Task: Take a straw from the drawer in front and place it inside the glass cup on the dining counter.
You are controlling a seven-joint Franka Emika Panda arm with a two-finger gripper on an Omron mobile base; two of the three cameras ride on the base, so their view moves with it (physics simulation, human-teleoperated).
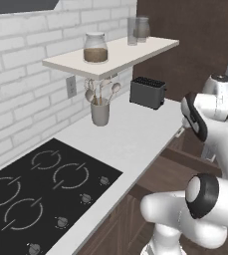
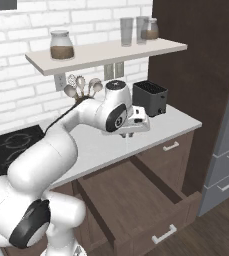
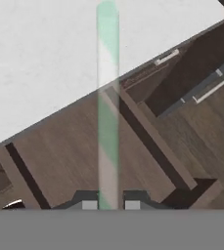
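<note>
Now your gripper (image 3: 108,205) pinches the straw (image 3: 107,107) tight at the frame's bottom centre — the drawer (image 2: 136,200) gapes open below.

1 straw (image 3: 107,97), 1 toaster (image 2: 150,97), 2 jars (image 2: 62,45)

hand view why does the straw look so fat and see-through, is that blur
Hand view: the straw runs close along the lens between the fingertips, so it looms wide, soft-edged and translucent over the open drawer. Right base view: it is a thin faint line below the gripper.
</note>
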